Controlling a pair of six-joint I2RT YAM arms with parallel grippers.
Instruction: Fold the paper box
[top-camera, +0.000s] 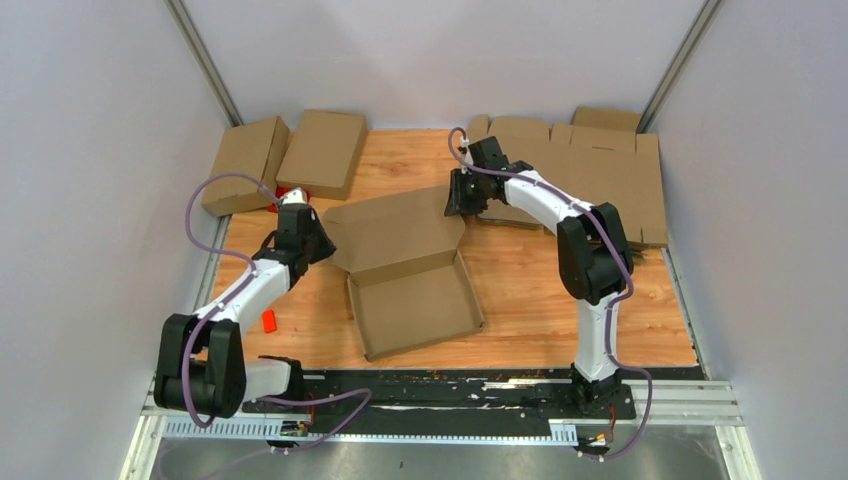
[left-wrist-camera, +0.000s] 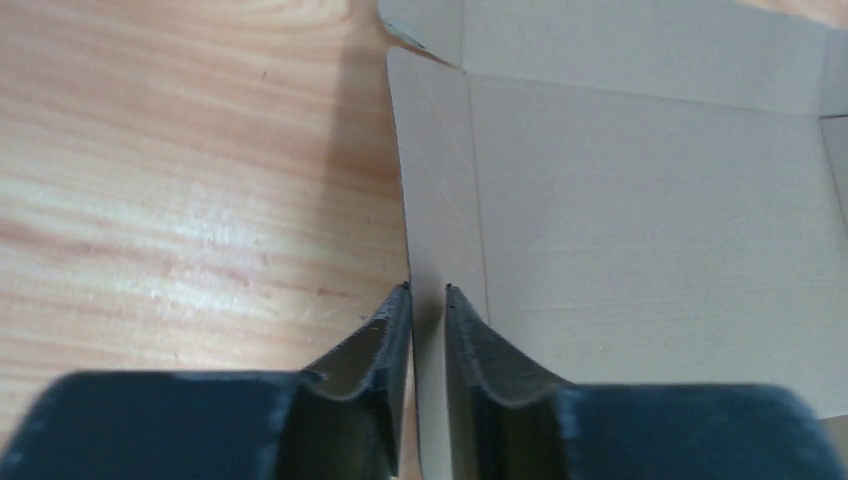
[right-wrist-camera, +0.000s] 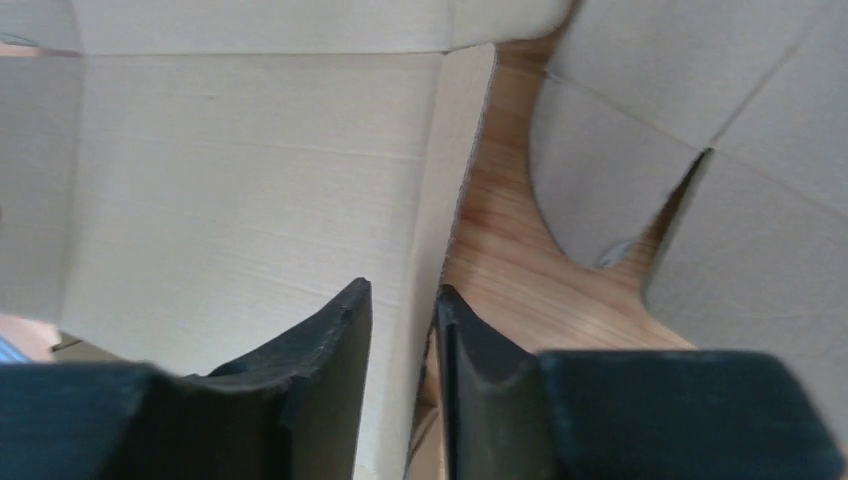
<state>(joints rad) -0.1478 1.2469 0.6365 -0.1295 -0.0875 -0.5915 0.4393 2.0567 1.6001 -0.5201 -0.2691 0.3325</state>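
The brown paper box (top-camera: 415, 305) lies mid-table as a shallow tray, its lid (top-camera: 395, 230) spread open behind it. My left gripper (top-camera: 325, 245) is at the lid's left edge. In the left wrist view its jaws (left-wrist-camera: 428, 288) stand narrow, closing on the lid's left side flap (left-wrist-camera: 440, 180), whose edge runs between the fingers. My right gripper (top-camera: 458, 195) is at the lid's right edge. In the right wrist view its jaws (right-wrist-camera: 403, 287) are closing on the right side flap (right-wrist-camera: 450, 170).
Flat unfolded cardboard sheets (top-camera: 600, 170) lie at the back right, close behind the right arm. Two folded boxes (top-camera: 245, 165) (top-camera: 323, 152) sit at the back left. A small red piece (top-camera: 268, 320) lies beside the left arm. Grey walls enclose the table.
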